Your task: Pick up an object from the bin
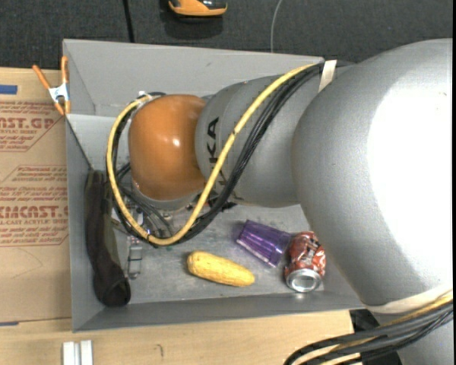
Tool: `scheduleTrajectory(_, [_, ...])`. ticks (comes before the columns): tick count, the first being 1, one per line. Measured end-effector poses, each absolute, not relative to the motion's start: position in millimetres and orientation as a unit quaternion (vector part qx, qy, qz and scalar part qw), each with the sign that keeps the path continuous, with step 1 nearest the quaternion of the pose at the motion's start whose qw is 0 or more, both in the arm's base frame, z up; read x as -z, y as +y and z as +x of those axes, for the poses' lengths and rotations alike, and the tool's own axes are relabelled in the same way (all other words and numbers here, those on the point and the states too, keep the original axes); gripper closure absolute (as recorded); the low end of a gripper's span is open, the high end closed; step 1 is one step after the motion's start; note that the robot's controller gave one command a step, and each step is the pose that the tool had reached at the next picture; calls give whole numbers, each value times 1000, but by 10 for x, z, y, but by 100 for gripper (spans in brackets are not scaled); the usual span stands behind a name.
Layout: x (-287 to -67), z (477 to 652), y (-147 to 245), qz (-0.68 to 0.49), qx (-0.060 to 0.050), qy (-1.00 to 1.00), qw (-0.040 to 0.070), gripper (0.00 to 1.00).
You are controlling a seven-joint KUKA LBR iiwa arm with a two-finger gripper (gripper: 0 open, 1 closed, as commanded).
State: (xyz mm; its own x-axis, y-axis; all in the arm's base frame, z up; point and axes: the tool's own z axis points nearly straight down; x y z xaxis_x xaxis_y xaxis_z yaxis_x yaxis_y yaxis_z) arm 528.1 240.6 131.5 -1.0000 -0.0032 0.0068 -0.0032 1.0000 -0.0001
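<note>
along the near wall of the grey bin [167, 286] a yellow corn-cob-shaped thing [220, 269] lies flat on the floor, its length running roughly with that wall. to its right, well apart from it, a crushed red can [304, 261] lies tipped with its silver end toward me. just beside the can, slightly further in, a purple clear cup [261, 242] lies on its side; whether the two touch i cannot tell. over at the bin's left end a dark long thing [104, 243], limp and curved, lies right along the left wall, its rounded end in the near left corner. the gripper [140, 233] is down low at that left end, just beside the dark long thing and nearer to it than to anything else in the bin, with the yellow piece off to its right. it sits tucked under the wrist, and whether it is wide, narrow or holding something i cannot tell. above it bulges the rounded orange cover [166, 144] on the wrist, with yellow and black cables [235, 139] looping round it and running back along the arm [365, 173]. that big silver arm comes in from the right and hides the far part of the bin floor.
</note>
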Motion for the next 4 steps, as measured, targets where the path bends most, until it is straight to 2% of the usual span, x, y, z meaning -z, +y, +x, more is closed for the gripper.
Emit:
scheduleTrajectory(1, [-1361,5305,2395,0,1,-1000,0,0])
scheduleTrajectory(2, [-1169,5468,2369,130,1,-992,-2,0])
scheduleTrajectory(3, [-1127,5635,2294,193,1,-981,-1,0])
scheduleTrajectory(4, [-1208,5765,2139,41,1,-999,-1,0])
